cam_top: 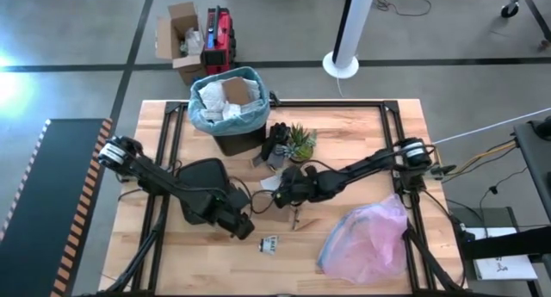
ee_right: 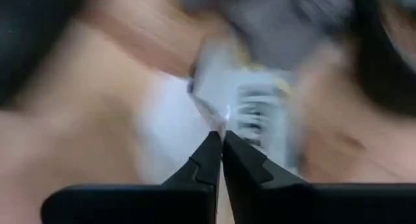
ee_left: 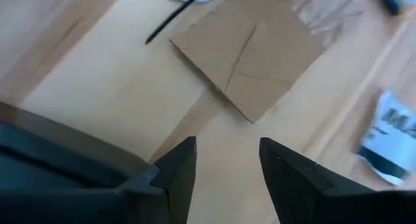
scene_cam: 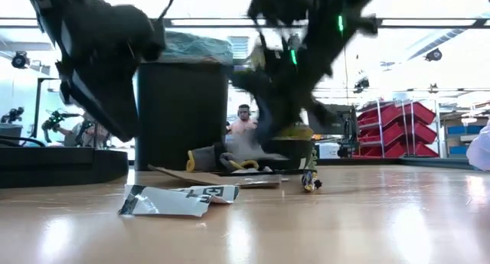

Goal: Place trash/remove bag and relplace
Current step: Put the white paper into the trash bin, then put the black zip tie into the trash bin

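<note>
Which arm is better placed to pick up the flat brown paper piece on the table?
Left. The left gripper hangs open right by the brown paper, nothing between its fingers. The right gripper is shut, nearer the plant.

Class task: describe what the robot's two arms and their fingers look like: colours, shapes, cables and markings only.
Both arms are dark, jointed and slim, each with a pale ringed joint near its base. The left gripper has two black, wedge-shaped fingers with angular faces. The right gripper has matching black fingers tapering to narrow tips. Dark cables run along the arms, and small green lights glow on one arm in the low view.
</note>
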Motion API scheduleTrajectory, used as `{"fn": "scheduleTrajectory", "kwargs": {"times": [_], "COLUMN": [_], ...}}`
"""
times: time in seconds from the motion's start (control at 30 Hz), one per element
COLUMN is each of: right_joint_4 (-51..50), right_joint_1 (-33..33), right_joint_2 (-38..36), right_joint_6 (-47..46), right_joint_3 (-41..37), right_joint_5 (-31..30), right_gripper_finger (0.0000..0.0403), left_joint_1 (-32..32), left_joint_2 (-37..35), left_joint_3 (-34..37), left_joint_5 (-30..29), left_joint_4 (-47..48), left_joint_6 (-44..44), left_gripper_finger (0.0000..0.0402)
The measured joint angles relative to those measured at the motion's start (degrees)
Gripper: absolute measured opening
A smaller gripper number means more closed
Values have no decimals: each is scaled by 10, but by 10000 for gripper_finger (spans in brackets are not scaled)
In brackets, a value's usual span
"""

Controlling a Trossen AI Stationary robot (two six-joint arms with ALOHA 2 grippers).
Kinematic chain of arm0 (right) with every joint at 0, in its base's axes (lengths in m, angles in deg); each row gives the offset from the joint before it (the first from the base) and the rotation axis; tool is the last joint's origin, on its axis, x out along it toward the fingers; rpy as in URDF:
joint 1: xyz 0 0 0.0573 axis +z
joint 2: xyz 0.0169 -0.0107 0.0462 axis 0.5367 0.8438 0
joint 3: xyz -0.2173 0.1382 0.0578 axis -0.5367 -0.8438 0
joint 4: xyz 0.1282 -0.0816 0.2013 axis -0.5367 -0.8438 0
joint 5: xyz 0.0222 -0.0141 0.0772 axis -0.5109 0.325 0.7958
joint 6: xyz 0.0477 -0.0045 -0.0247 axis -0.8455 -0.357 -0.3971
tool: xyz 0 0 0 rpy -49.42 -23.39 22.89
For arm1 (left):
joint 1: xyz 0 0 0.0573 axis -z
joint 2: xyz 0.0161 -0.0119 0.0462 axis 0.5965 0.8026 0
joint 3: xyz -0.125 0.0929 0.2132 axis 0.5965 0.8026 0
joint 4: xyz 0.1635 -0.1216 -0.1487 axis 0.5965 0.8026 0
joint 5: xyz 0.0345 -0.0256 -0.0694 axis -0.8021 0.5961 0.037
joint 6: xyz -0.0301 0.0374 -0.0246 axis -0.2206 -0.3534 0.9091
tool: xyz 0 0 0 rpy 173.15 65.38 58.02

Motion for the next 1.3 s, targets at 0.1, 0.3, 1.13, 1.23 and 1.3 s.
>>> {"fn": "scheduleTrajectory", "kwargs": {"times": [0.1, 0.3, 1.13, 1.23, 1.3], "right_joint_4": [17, 71, 80, 42, 20], "right_joint_1": [12, 16, -217, -225, -227], "right_joint_2": [-39, -101, 47, 56, 54], "right_joint_6": [71, 252, 336, 333, 334], "right_joint_3": [33, 125, 468, 493, 496], "right_joint_5": [-11, -17, 154, 156, 155], "right_gripper_finger": [2, 0, 44, 86, 116], "left_joint_1": [5, 10, 9, 11, 12], "left_joint_2": [-32, -93, -119, -119, -120], "left_joint_3": [0, -1, 0, 0, 0], "left_joint_5": [-1, -2, -103, -102, -102], "left_joint_4": [13, 11, -185, -181, -177], "left_joint_6": [1, -7, -59, -53, -50], "left_gripper_finger": [151, 145, 127, 130, 134]}}
